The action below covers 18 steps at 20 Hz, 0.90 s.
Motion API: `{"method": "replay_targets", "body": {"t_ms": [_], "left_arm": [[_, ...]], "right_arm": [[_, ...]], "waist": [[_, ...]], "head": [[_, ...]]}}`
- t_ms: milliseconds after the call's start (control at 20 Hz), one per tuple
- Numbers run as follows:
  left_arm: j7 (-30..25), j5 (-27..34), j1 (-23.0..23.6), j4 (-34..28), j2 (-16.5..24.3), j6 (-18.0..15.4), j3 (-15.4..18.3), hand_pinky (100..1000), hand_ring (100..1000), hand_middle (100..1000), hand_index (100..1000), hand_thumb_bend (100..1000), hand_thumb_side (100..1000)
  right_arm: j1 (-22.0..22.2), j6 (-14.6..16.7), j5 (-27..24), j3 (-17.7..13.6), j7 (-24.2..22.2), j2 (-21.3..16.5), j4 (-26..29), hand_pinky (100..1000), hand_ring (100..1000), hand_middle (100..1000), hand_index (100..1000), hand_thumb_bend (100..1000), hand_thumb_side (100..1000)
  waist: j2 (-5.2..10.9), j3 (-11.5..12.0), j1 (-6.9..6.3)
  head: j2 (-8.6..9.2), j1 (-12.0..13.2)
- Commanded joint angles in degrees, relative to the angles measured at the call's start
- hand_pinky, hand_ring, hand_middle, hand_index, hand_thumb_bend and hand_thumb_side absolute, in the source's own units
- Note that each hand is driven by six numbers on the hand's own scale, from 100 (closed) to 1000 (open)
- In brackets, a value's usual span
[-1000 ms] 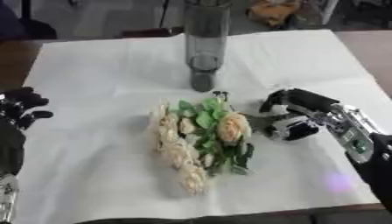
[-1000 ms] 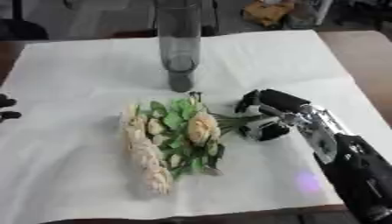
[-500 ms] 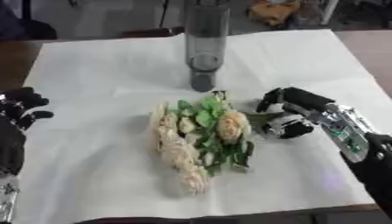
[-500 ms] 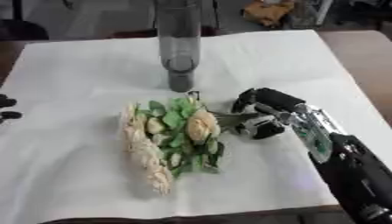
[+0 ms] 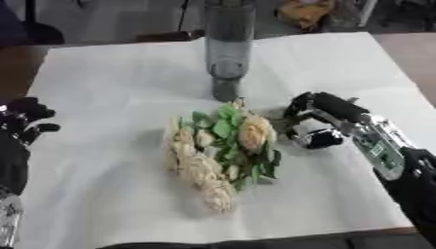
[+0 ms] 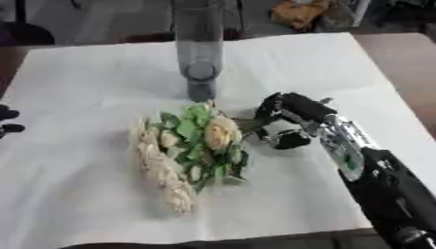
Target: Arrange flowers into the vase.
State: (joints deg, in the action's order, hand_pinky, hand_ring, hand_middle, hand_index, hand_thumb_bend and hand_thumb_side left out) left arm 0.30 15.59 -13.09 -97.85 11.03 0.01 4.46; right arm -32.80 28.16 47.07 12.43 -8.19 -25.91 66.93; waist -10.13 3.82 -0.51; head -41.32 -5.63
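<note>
A bunch of cream and pale peach roses with green leaves [image 5: 218, 153] lies flat on the white cloth-covered table [image 5: 111, 87], near its middle, blooms trailing toward the near edge and the leafy upper part pointing toward the far side. One peach bloom [image 5: 254, 134] sits at the right side of the bunch, nearest the working hand.

The tall grey translucent cylindrical vase [image 5: 227, 46] stands upright on the cloth beyond the bunch, apart from it, with nothing visible inside.

The right hand [image 6: 288, 116], black with a silver wrist section, lies on the cloth just right of the bunch. Its fingers [image 6: 271, 105] are curled inward, tips at the right edge of the leaves, and dark stems appear to run between the bunch and the fingertips (whether the curled fingers actually close on a stem cannot be told from either view). The thumb is tucked low, toward the near side of the palm.

The left hand [image 5: 24, 119] shows at the left edge of the table, well apart from the flowers, fingers relaxed and holding nothing.
</note>
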Motion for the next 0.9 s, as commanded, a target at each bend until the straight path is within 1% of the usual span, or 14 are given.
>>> {"method": "replay_targets", "body": {"t_ms": [50,350,550,600,650,900], "left_arm": [[0.0,0.2,-0.7,-0.5,0.6,0.0,0.0,570,644,550,655,623,805],[0.0,0.2,-0.7,-0.6,0.6,0.0,-0.1,570,643,550,654,622,806],[0.1,0.2,-0.7,-0.5,0.6,0.0,0.0,570,643,549,654,621,807],[0.1,0.2,-0.7,-0.5,0.6,0.0,0.0,570,643,549,654,620,808],[0.1,0.2,-0.7,-0.5,0.6,0.0,0.0,570,643,549,654,620,808],[0.2,0.3,-0.7,-0.5,0.5,0.0,0.0,570,642,549,654,618,810]], "right_arm": [[-1.4,0.1,1.1,0.2,1.6,-0.4,0.2,600,609,515,650,200,307],[-1.3,-0.1,2.4,0.5,4.3,-0.2,-0.4,543,565,475,597,218,333],[-1.2,-0.6,2.5,0.4,6.4,-0.2,-0.7,492,526,442,554,202,332],[-1.2,-0.8,2.4,0.4,7.0,-0.1,-0.8,449,504,422,532,163,340],[-1.2,-1.1,2.3,0.3,7.7,-0.1,-0.8,435,493,410,524,192,345],[-1.1,-3.5,1.9,-0.2,11.5,-0.1,-1.1,359,431,362,486,165,379]], "waist": [[1.68,0.0,-0.58],[1.67,-0.1,-0.44],[1.67,-0.1,-0.41],[1.66,-0.1,-0.42],[1.66,-0.1,-0.43],[1.67,-0.2,-0.49]], "head": [[-0.25,0.0],[-0.19,0.1],[-0.15,0.1],[-0.16,0.1],[-0.17,0.1],[-0.11,0.2]]}}
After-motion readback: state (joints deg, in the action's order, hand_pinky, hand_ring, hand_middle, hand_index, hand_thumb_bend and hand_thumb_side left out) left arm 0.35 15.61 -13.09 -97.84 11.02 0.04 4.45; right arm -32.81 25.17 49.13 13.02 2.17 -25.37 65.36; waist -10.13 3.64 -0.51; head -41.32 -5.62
